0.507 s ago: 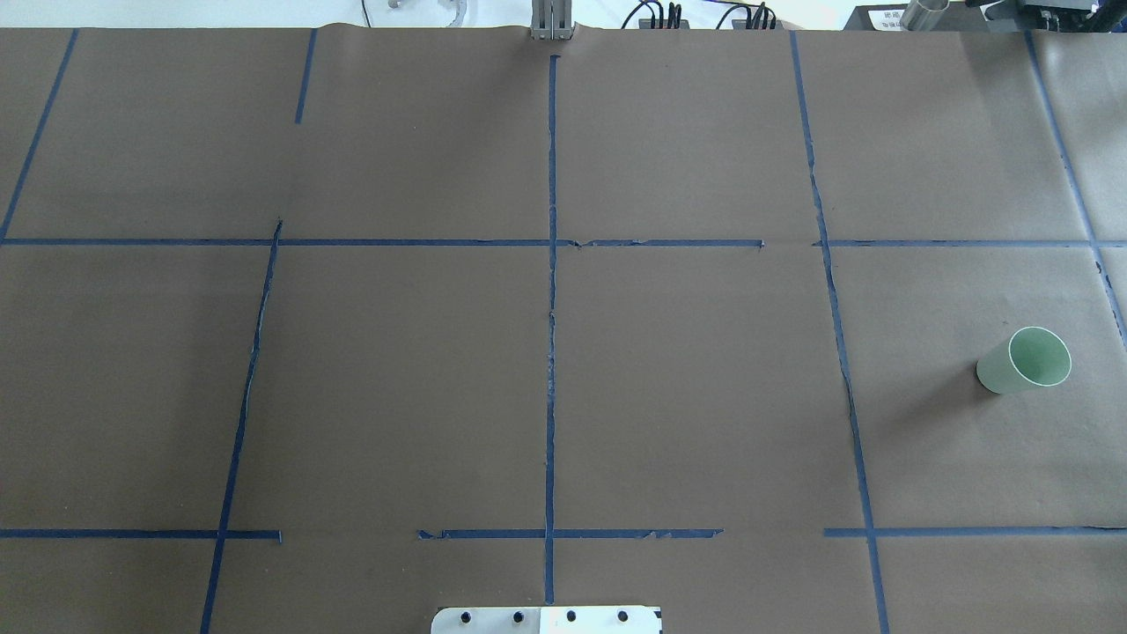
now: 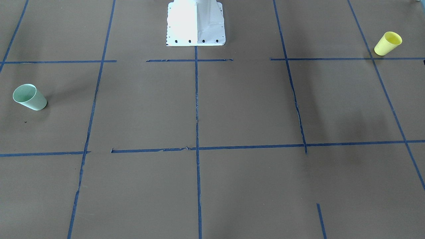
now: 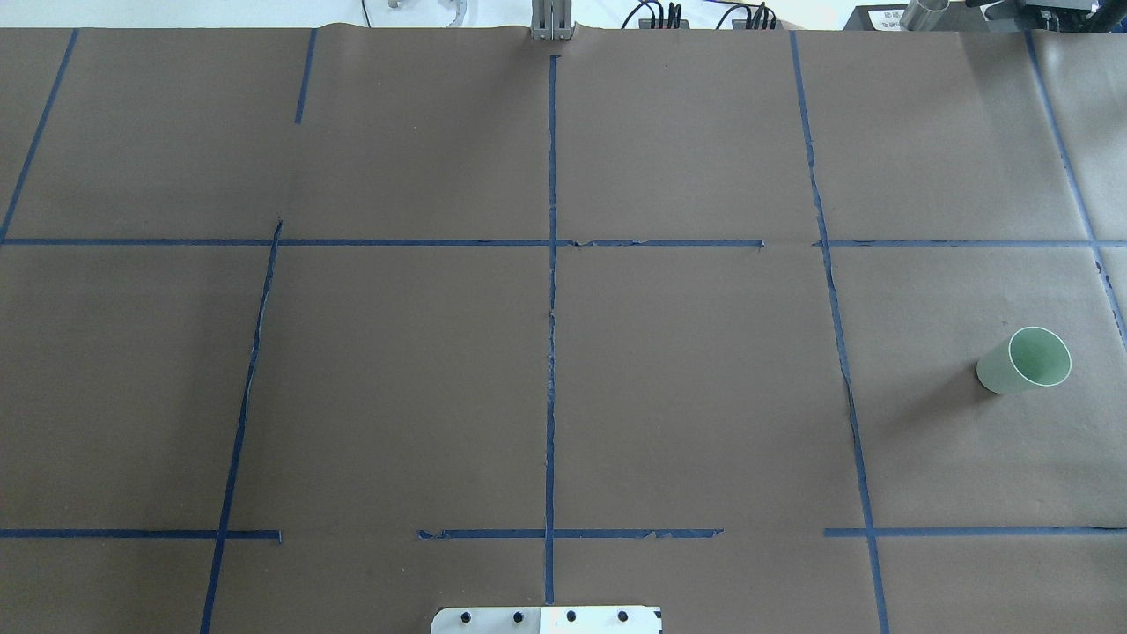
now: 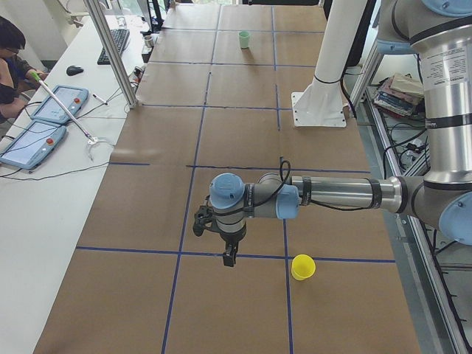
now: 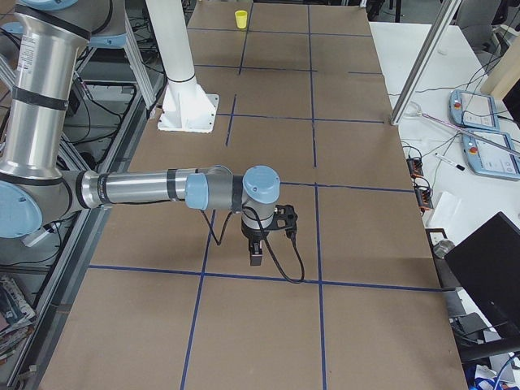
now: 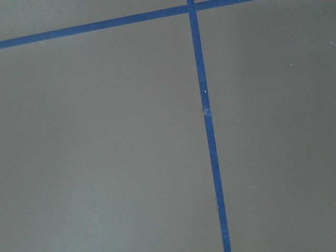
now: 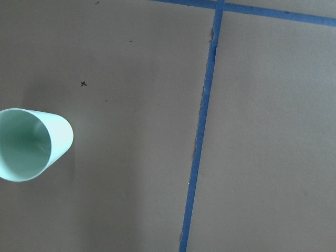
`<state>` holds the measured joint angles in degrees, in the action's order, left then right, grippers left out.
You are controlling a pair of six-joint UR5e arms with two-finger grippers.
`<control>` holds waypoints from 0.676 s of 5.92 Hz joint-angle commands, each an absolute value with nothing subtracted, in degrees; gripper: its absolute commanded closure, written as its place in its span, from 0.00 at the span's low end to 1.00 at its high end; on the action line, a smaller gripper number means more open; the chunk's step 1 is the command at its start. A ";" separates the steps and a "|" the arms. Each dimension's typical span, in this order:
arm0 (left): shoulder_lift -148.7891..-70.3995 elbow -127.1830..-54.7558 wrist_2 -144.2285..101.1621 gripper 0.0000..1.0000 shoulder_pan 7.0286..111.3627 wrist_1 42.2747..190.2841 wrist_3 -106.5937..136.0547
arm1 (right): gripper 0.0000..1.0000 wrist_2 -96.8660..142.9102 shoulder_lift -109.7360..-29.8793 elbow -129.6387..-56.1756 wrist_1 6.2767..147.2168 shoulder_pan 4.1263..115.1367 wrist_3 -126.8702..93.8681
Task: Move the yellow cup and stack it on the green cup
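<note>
The yellow cup (image 2: 387,43) stands upright near the robot's edge of the table on its left side; it also shows in the exterior left view (image 4: 302,267) and far off in the exterior right view (image 5: 240,19). The green cup (image 3: 1024,360) stands upright on the robot's right side (image 2: 30,97) and at the left edge of the right wrist view (image 7: 31,144). My left gripper (image 4: 228,257) hangs above the table, apart from the yellow cup. My right gripper (image 5: 255,256) hangs above the table. Both show only in side views, so I cannot tell whether they are open or shut.
The brown paper table cover carries a blue tape grid (image 3: 551,264). The white robot pedestal (image 2: 196,23) stands at the middle of the robot's edge. A side table with tablets (image 4: 44,118), a metal post (image 4: 110,51) and a seated person (image 4: 11,51) lie beyond the far edge.
</note>
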<state>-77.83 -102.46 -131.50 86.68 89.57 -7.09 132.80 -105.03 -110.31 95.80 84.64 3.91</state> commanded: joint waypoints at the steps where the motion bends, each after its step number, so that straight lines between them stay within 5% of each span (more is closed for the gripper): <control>1: -80.48 -103.27 -131.48 0.00 86.66 89.91 -6.77 | 0.00 132.80 -105.12 -110.30 95.80 84.64 3.95; 2: -86.86 -103.36 -131.75 0.00 86.66 90.35 -6.68 | 0.00 132.80 -105.12 -110.39 95.80 84.64 3.96; 4: -86.93 -105.62 -131.92 0.00 86.40 94.53 -5.90 | 0.00 132.89 -105.12 -110.39 95.80 84.64 3.87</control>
<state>-86.58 -104.12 -131.82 86.57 91.96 -6.55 132.83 -105.12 -110.34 95.80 84.64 3.89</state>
